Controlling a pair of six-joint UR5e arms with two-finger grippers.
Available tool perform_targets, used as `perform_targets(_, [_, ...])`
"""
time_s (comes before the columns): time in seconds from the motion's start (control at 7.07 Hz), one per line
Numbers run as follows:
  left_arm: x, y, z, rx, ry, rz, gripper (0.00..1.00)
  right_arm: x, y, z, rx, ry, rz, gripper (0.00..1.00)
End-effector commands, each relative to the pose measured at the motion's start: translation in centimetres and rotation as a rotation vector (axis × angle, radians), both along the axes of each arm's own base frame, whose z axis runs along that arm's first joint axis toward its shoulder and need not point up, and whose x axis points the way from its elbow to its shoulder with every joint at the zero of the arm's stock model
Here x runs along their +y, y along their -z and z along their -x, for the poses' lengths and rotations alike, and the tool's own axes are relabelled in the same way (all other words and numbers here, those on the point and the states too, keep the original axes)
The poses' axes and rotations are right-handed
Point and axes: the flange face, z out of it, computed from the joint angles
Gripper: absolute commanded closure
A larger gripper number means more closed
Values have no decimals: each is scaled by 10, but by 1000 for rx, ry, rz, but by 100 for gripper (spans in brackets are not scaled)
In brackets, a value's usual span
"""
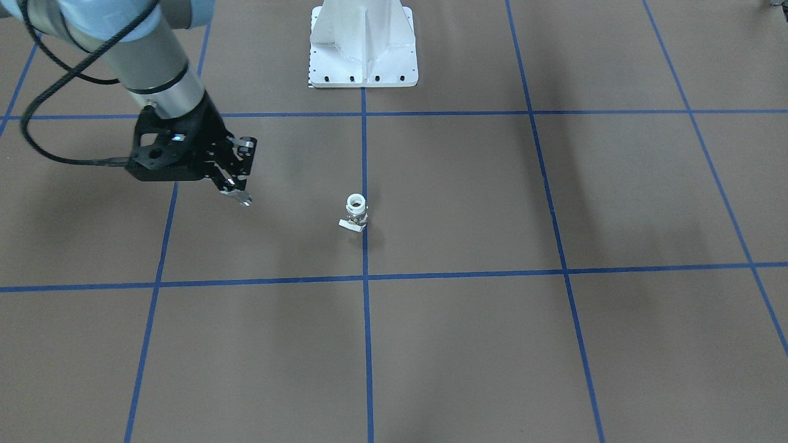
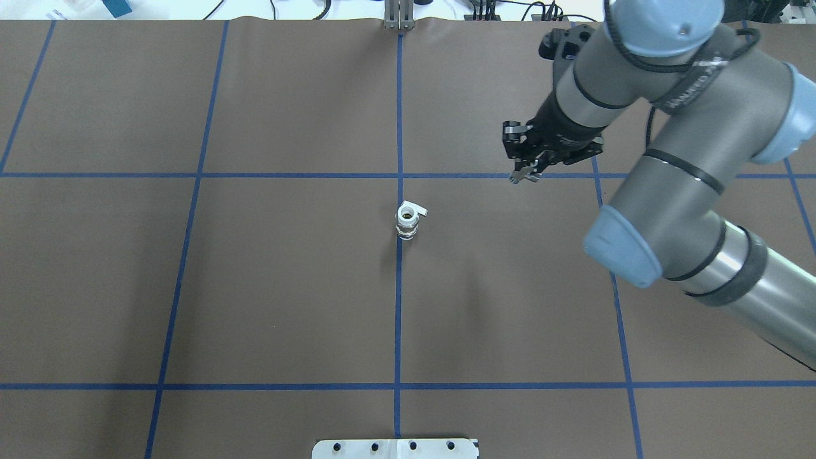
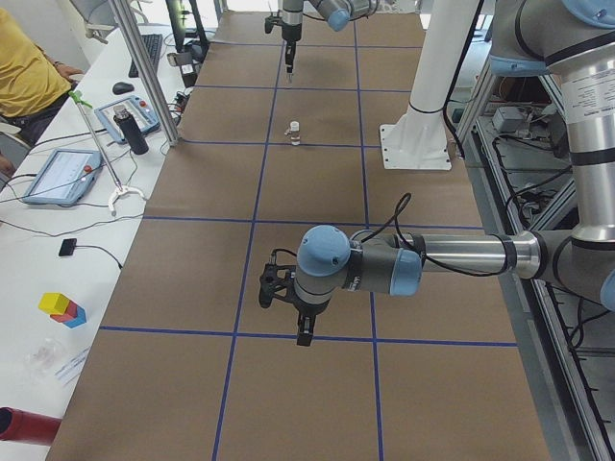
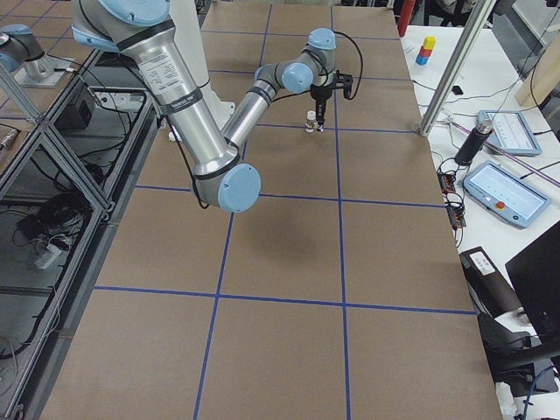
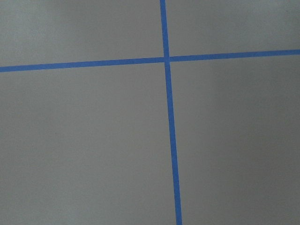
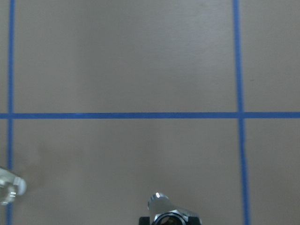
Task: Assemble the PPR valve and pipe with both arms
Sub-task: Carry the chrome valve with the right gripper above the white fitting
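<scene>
The PPR valve (image 1: pixel 356 212) stands upright on a blue tape line at mid-table, white collar up, handle tab at its base; it also shows in the overhead view (image 2: pixel 408 221) and at the left edge of the right wrist view (image 6: pixel 9 187). My right gripper (image 1: pixel 239 197) hangs beside it, apart, in the overhead view (image 2: pixel 524 177) to the valve's right. It is shut on the pipe (image 6: pixel 161 208), a short silvery stub with a dark bore. My left gripper (image 3: pixel 304 331) shows only in the exterior left view, low over bare table far from the valve; I cannot tell its state.
The white bolted pedestal (image 1: pixel 363 46) stands at the robot's side of the table. An aluminium post (image 3: pixel 144 72) and a desk with tablets (image 3: pixel 58 173) line the operators' side. Blue tape lines cross the brown table (image 5: pixel 168 117).
</scene>
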Motion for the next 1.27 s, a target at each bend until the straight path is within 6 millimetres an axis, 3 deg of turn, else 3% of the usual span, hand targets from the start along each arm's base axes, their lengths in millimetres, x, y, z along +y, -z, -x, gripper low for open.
perform_targets(0.0, [0,0,0,-1,0,-1,0,6,72,76,15,-73,61,100])
perform_targets(0.28, [0,0,0,-1,0,-1,0,25,99,128,26,-138,107,100])
perform_targets(0.42, [0,-1,0,-1,0,1,0,28,99,144,41,-179,147,100])
perform_targets(0.71, [0,0,0,-1,-1,-2,0,38,88,160,74,-251,208,100])
perform_targets(1.13, [1,-1,0,-1,-1,1,0,43,80,167,122,-260,211,100])
